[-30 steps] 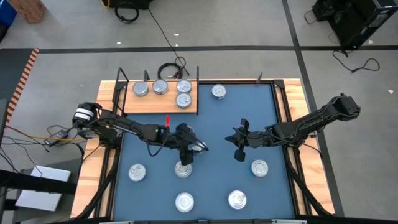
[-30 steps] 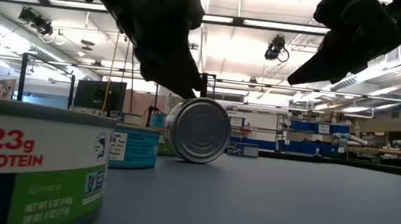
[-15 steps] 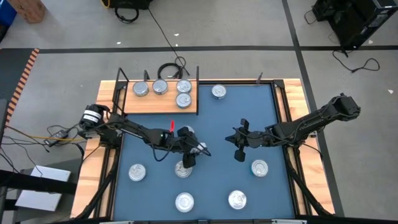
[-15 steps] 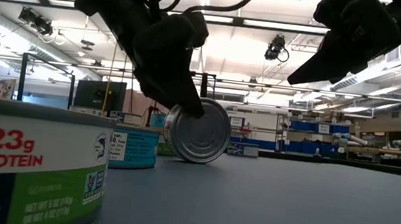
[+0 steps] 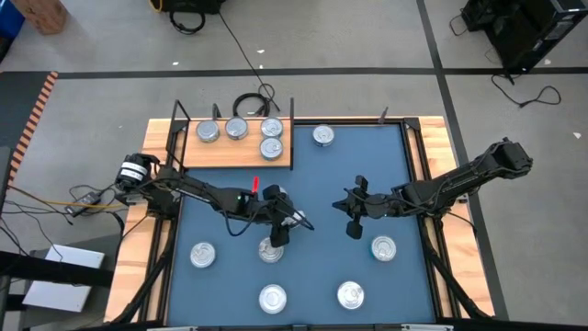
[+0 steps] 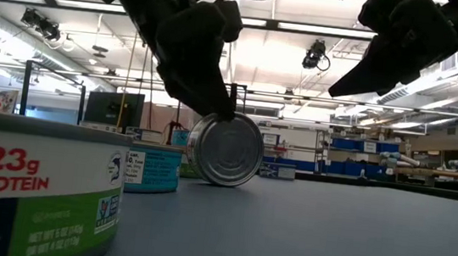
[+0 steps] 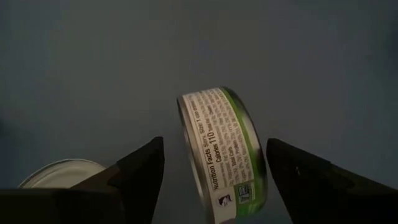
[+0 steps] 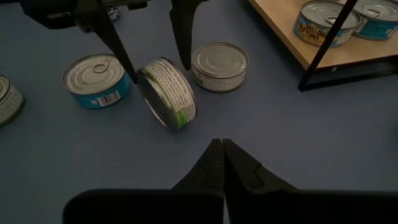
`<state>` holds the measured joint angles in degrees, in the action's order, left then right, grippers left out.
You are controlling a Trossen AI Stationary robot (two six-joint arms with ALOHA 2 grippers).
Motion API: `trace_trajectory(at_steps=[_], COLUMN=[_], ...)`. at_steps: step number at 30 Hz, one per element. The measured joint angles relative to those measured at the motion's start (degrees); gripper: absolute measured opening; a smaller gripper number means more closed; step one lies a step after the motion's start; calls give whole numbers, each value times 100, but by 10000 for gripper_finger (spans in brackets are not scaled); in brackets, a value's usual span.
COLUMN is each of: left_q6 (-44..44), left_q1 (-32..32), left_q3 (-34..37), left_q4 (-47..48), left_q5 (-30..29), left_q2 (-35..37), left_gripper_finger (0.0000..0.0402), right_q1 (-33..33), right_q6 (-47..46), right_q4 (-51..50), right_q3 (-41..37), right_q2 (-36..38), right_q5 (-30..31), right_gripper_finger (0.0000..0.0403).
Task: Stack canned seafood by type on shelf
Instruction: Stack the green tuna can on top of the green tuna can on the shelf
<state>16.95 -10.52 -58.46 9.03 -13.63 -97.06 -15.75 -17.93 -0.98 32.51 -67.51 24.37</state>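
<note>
One tin of canned seafood (image 7: 227, 155) stands on its rim on the blue mat (image 5: 322, 184), its green-and-white label facing up. My left gripper (image 5: 278, 237) is open and slants down over it. One finger (image 7: 140, 168) stands on each side of the tin, with a gap on both sides. My right gripper (image 5: 354, 221) hangs shut above the mat's middle right and holds nothing. The shelf (image 5: 197, 156), a wooden board with black uprights, lies at the far left and bears several flat tins (image 5: 237, 129).
Other tins lie flat on the mat: one at the far edge (image 5: 322, 136), one at the left (image 5: 202, 254), two near the front (image 5: 273, 297) (image 5: 350, 294) and one under the right arm (image 5: 383, 246). A coiled black cable (image 5: 253, 101) lies behind the shelf.
My left gripper has come down and a little toward the table's right, and its open fingers now reach the top of the tin that stands on its rim. The tin has kept its place.
</note>
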Motion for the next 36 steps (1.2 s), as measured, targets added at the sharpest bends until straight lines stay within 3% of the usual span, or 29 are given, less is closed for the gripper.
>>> trace_trajectory(at_steps=[6,16,21,24,30,36], left_q6=[-27,-714,-1282,-1586,-2034,-2119], left_q1=[0,0,0,0,0,-4], left_q3=[-4,-4,-4,-164,-653,-707], left_q4=[52,164,201,655,1522,2001], left_q5=[0,-3,-116,-474,-1729,-2638], left_q2=[-2,-2,20,88,384,1061], left_gripper_finger=[262,152,150,150,150,150], right_q1=[0,0,0,0,-5,-58], right_q6=[0,-11,-11,-11,-53,-68], right_q4=[3,3,2,-7,-97,-132], right_q3=[0,0,0,0,-6,-7], right_q2=[0,0,0,0,0,2], right_q5=[1,1,0,-1,-3,-1], right_gripper_finger=[3,3,3,3,3,3])
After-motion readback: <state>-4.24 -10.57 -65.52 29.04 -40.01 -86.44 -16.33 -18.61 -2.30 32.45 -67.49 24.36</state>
